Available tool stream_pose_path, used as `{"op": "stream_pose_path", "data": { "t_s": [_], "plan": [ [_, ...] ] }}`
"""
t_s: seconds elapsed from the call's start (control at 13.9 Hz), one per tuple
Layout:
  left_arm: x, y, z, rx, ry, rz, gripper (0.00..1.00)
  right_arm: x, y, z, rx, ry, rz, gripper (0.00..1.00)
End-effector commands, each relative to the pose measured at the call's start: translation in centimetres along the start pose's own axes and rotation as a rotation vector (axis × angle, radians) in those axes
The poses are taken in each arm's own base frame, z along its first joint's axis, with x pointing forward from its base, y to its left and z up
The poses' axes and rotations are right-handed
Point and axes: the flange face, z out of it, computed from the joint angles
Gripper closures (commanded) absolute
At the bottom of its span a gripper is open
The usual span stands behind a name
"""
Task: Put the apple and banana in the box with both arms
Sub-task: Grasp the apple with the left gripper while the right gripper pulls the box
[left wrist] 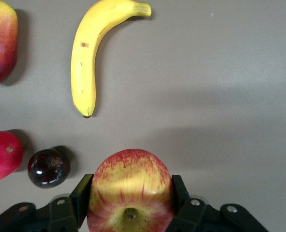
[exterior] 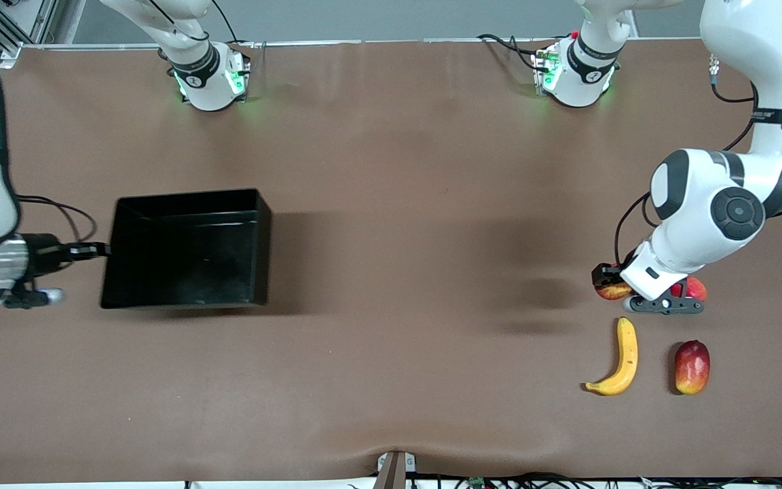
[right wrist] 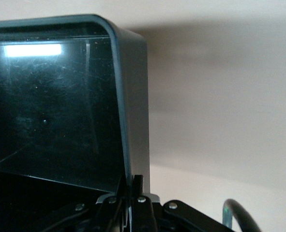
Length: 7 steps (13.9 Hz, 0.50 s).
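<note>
The apple (left wrist: pixel 129 191), red with yellow streaks, sits between the fingers (left wrist: pixel 82 192) of my left gripper (left wrist: pixel 130 186), which is shut on it with both pads against its sides. In the front view this gripper (exterior: pixel 613 285) is well above the table at the left arm's end, and the apple (exterior: pixel 609 292) peeks out from under it. The yellow banana (exterior: pixel 618 358) (left wrist: pixel 87 58) lies on the table nearer the camera. My right gripper (exterior: pixel 100 250) (right wrist: pixel 132 186) is shut on the end wall of the black box (exterior: pixel 262 234) (right wrist: pixel 133 96) at the right arm's end.
A red-yellow mango-like fruit (exterior: pixel 692 367) (left wrist: pixel 0 41) lies beside the banana. A pinkish-red round fruit (exterior: pixel 695 288) (left wrist: pixel 2 155) and a dark plum (left wrist: pixel 48 167) lie below the held apple. The brown mat (exterior: pixel 418 272) stretches between box and fruits.
</note>
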Motion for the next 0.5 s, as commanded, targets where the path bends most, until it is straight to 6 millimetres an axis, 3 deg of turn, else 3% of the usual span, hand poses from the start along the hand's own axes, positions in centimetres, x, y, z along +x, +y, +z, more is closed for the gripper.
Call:
{"op": "stream_pose_path", "data": {
  "t_s": [0.0,0.22,0.36,0.43],
  "plan": [
    [-0.4,0.9,-3.2,0.002,-0.02,0.008,1.0,0.5,-5.6,0.7,0.049,0.006,-0.011,1.0],
    [-0.9,1.2,-5.2,0.003,-0.025,0.004,1.0,2.0,-11.8,3.4,0.067,0.022,-0.087,1.0],
    [-1.2,2.6,-6.2,-0.004,-0.03,0.0,1.0,3.3,-14.8,5.7,0.045,0.05,-0.124,1.0],
    [-1.3,3.2,-6.5,-0.005,-0.033,-0.011,1.0,3.5,-17.2,7.1,0.036,0.051,-0.145,1.0]
  ]
}}
